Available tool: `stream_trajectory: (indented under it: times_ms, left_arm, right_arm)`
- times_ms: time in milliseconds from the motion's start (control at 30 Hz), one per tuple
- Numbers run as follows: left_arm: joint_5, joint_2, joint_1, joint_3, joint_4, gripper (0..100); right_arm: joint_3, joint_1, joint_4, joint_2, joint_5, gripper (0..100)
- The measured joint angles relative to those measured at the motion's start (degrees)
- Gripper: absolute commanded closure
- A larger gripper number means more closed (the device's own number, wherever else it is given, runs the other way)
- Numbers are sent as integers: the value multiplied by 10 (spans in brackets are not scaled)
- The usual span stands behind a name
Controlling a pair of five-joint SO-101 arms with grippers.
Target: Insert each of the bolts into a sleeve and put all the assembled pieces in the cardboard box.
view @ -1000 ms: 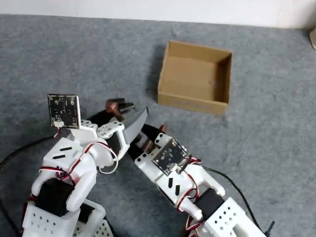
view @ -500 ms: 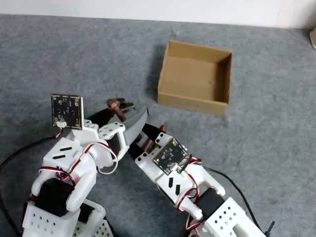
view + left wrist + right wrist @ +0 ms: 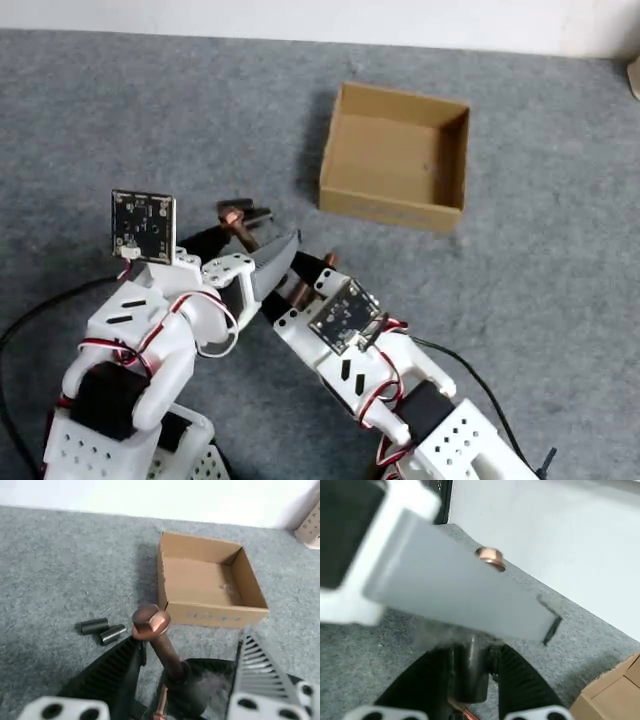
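A copper bolt (image 3: pixel 150 621) stands tilted with its shaft in a dark sleeve (image 3: pixel 177 672). My right gripper (image 3: pixel 472 655) is shut on that sleeve (image 3: pixel 470 670), high above the table's front middle (image 3: pixel 285 272). My left gripper (image 3: pixel 192 642) is open around the bolt, black finger beside the shaft and grey finger (image 3: pixel 470 595) well apart from it. The bolt head (image 3: pixel 235 216) sticks up between the arms. Two loose dark sleeves (image 3: pixel 102 630) lie on the carpet just beyond (image 3: pixel 248 211). The cardboard box (image 3: pixel 390 208) sits empty at the back right.
A second copper bolt (image 3: pixel 300 290) lies along the right gripper; whether it is held I cannot tell. Grey carpet covers the table. A white wall runs along the far edge. The two arms crowd each other at the front.
The left arm has barely shifted, and its grey finger has stayed apart from the bolt. The bolt head has drifted a little right. The right arm has stayed put.
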Motion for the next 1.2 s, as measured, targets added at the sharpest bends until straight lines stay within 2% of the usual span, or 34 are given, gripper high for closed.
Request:
stream_trajectory:
  times_ms: [533, 933, 1200]
  left_arm:
    - [-26, -4, -4, -13, 2, 722]
    - [-26, -1, 35, -4, 2, 722]
    - [-26, -2, 40, 1, 47, 720]
  right_arm:
    - [-1, 0, -1, -4, 0, 993]
    - [0, 2, 0, -4, 0, 993]
    - [0, 23, 0, -3, 0, 993]
